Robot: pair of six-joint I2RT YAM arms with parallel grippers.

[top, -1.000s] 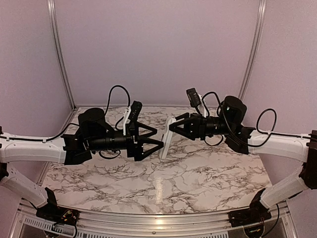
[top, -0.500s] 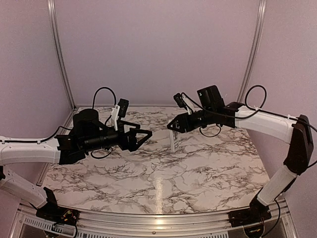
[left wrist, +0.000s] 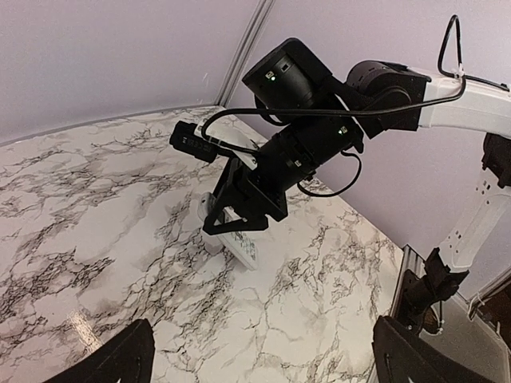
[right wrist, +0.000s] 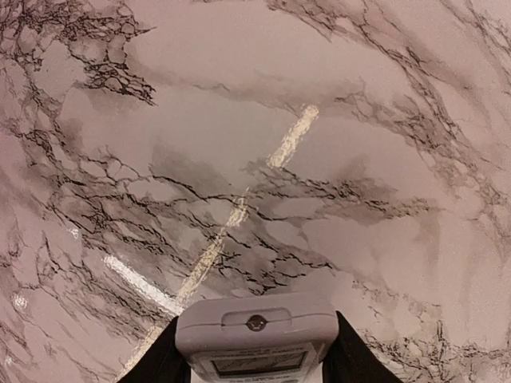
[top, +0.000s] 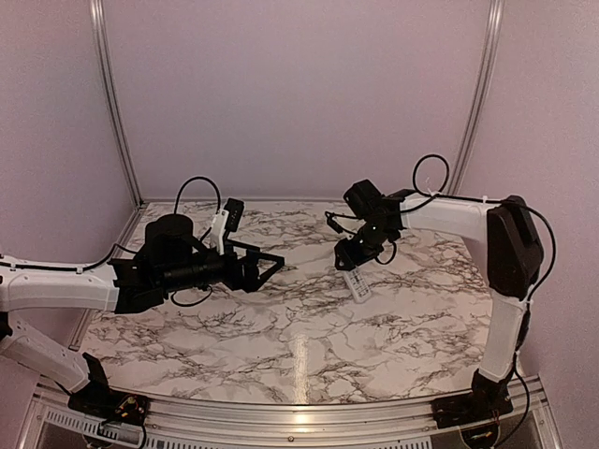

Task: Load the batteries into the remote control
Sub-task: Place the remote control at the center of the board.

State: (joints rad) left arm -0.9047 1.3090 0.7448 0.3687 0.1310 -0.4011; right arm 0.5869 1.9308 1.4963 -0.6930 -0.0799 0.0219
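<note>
My right gripper [top: 353, 262] is shut on the remote control [top: 357, 284], a slim white bar held low over the marble table, right of centre. The left wrist view shows the remote [left wrist: 240, 242] slanting down from the right gripper [left wrist: 239, 217], button face up, its low end at or just above the table. In the right wrist view the remote's end cap [right wrist: 255, 323] and grey screen sit between my black fingers [right wrist: 156, 359]. My left gripper [top: 270, 268] hangs wide open to the left, apart from the remote, with nothing in it. The batteries are out of view.
The marble table [top: 299, 337] is walled in lilac panels with aluminium posts [top: 114, 103] at the back corners. A metal rail [top: 281, 416] runs along the near edge. Black cables loop above both wrists.
The right arm swung away from the meeting point and lowered the remote from upright in mid-air to a slant near the table. The left arm drew back leftward, still open.
</note>
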